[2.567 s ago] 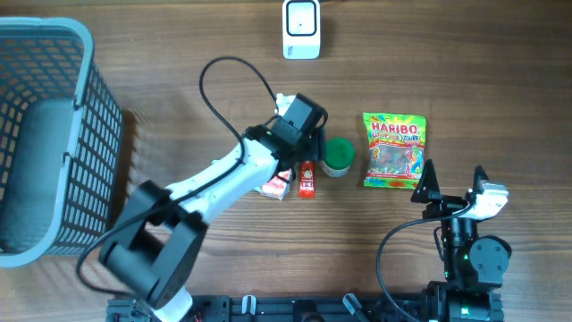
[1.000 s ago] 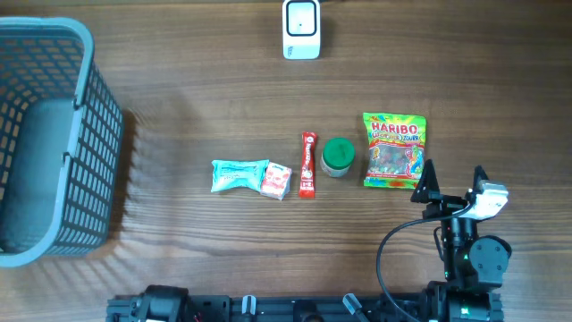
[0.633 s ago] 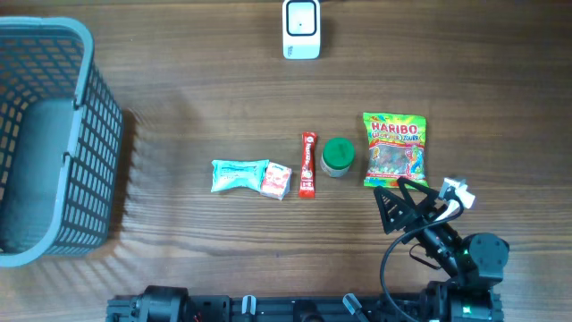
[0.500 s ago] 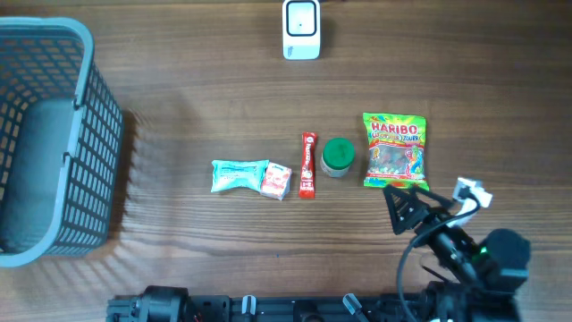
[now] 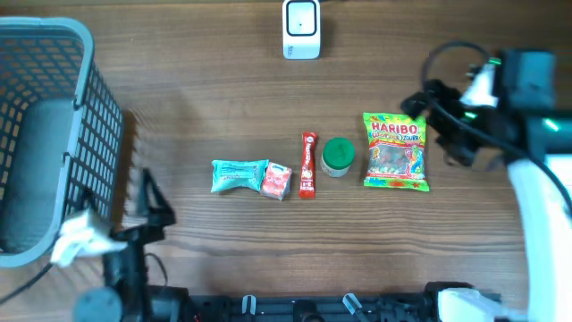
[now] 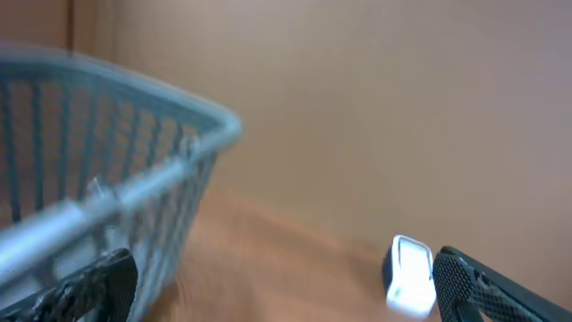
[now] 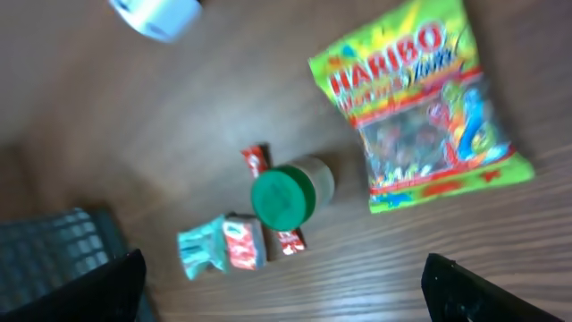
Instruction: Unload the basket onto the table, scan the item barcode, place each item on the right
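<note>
Just right of the yellow-green plastic "HARIBO" sweets bag (image 5: 395, 150), the right gripper (image 5: 438, 127) hovers, jaws spread wide, empty; left gripper (image 6: 284, 264) likewise.

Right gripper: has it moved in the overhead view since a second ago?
Yes. The right gripper has swung from below the Haribo bag up to beside the bag's top right corner.

overhead: fixed, far, looking straight down; takes in the table (image 5: 223, 98) from basket (image 5: 54, 134) to Haribo bag (image 5: 394, 150), scanner (image 5: 301, 29) at top edge.
left wrist: raised, near level, blurred; faces past basket rim toward scanner.
right wrist: raised, tilted down, closer; Haribo bag, green-lidded jar (image 7: 284, 197).
shared: scanner and basket appear in all three.
</note>
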